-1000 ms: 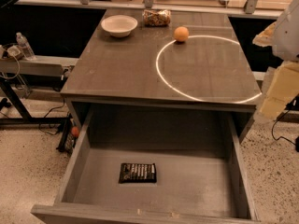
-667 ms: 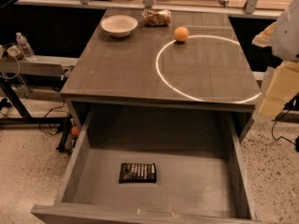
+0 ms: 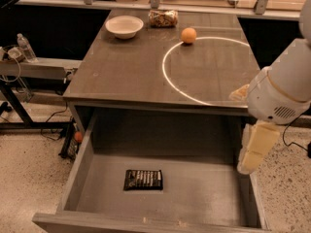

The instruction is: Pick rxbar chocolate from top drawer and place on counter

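The rxbar chocolate [image 3: 143,179], a flat black bar with pale stripes, lies on the floor of the open top drawer [image 3: 77,173], a little left of its middle. The counter [image 3: 121,69] above it carries a thin white circle [image 3: 166,79] on its right half. My gripper [image 3: 253,152] hangs from the white arm [image 3: 284,89] at the right, over the drawer's right wall, well to the right of the bar and above it.
A white bowl [image 3: 124,26], a crinkly brownish snack bag [image 3: 163,18] and an orange ball [image 3: 188,35] sit at the back of the counter. A water bottle [image 3: 25,47] stands on a side shelf at the left. Cables lie on the floor below it.
My arm has swung left and down from the right edge of the view, bringing the gripper over the drawer's right wall. The bar and the counter items have not moved.
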You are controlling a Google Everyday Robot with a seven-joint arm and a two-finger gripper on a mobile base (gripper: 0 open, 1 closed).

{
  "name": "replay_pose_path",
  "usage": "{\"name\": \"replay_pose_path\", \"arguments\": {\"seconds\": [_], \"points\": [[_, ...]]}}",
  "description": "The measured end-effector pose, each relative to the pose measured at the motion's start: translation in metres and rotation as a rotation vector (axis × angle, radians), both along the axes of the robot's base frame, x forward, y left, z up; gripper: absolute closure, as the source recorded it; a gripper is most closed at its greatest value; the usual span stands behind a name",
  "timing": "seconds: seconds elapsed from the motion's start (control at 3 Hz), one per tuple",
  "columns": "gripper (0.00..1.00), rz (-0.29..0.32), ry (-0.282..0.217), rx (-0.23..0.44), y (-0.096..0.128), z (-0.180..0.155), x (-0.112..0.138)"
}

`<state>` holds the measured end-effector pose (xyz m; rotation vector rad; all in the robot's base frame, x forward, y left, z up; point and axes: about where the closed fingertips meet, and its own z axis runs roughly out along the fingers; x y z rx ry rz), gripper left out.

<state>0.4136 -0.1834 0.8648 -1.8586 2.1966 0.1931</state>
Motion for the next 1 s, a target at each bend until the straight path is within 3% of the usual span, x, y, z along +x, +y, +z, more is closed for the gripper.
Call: {"name": "replay_pose_path", "arguments": {"seconds": [0.33,0.67,1.0], "points": [[0.0,0.009,0.018,0.077,0.019,-0.046,-0.013],[0.0,0.011,0.019,0.076,0.019,-0.045,-0.014],[0.0,0.014,0.039,0.115,0.034,-0.07,-0.018]]}}
